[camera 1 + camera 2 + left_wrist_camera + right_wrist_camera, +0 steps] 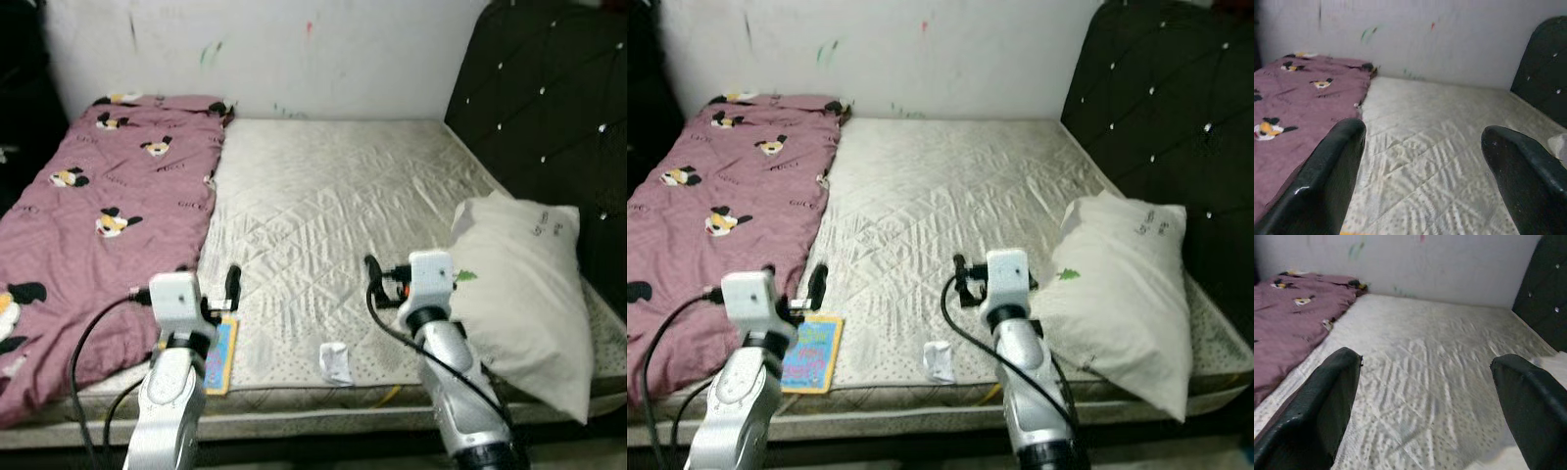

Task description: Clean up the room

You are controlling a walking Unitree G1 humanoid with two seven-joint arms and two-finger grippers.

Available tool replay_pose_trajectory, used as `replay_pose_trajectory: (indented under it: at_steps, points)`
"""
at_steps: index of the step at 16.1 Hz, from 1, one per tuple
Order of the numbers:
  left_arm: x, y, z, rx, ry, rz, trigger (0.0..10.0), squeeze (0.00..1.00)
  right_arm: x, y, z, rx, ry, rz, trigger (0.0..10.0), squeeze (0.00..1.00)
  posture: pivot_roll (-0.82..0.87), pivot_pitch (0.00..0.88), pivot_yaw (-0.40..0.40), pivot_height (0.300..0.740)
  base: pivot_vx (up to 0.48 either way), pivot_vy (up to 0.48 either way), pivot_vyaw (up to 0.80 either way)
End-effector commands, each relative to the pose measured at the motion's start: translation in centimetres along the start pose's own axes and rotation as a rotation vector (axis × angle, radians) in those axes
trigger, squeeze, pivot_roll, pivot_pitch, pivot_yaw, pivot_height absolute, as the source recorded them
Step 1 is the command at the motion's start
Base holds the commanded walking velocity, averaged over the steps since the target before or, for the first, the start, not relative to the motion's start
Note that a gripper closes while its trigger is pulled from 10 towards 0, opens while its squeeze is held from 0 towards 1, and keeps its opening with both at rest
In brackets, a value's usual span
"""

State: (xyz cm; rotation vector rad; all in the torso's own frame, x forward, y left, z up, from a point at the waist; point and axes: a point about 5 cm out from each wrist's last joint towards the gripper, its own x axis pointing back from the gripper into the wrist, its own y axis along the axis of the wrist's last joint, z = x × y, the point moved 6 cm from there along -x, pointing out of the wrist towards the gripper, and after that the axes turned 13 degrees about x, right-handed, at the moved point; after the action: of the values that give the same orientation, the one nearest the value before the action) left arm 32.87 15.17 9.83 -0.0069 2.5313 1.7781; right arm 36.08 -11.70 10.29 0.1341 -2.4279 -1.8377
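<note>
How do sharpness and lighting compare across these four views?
Left and right eye views: somewhat blurred, evenly lit, the mattress quilting soft, the headboard dark. Left wrist view: soft and hazy, fingers fairly clear up close. Right wrist view: similarly soft, fingers fairly clear.

Parted left gripper (1422,166) over mattress (1440,127)

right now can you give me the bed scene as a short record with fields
surface: bare quilted mattress
left side: pink cartoon-print blanket spread flat
right side: white pillow by the dark tufted headboard
near edge: colourful booklet, small white scrap
left gripper: jaws open, above the near edge, holding nothing
right gripper: jaws open, over the mattress, holding nothing
</note>
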Motion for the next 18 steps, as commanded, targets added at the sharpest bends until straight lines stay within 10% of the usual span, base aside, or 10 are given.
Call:
replay_pose_trajectory:
  at_steps: [1, 18]
  points:
    - [-0.3, 0.5, -0.6, 0.005, -0.030, -0.014, 10.0, 0.00, -0.3, 0.9, 0.2, 0.014, 0.019, -0.035, 10.0, 0.00, 0.00, 0.000, -0.022, 0.740, 0.000, 0.000, 0.00]
    - [-0.2, -0.2, -1.7, 0.018, -0.065, 0.007, 10.0, 0.00, -0.4, -0.1, -0.8, 0.015, -0.006, 0.007, 10.0, 0.00, -0.01, 0.000, -0.030, 0.740, 0.000, 0.000, 0.00]
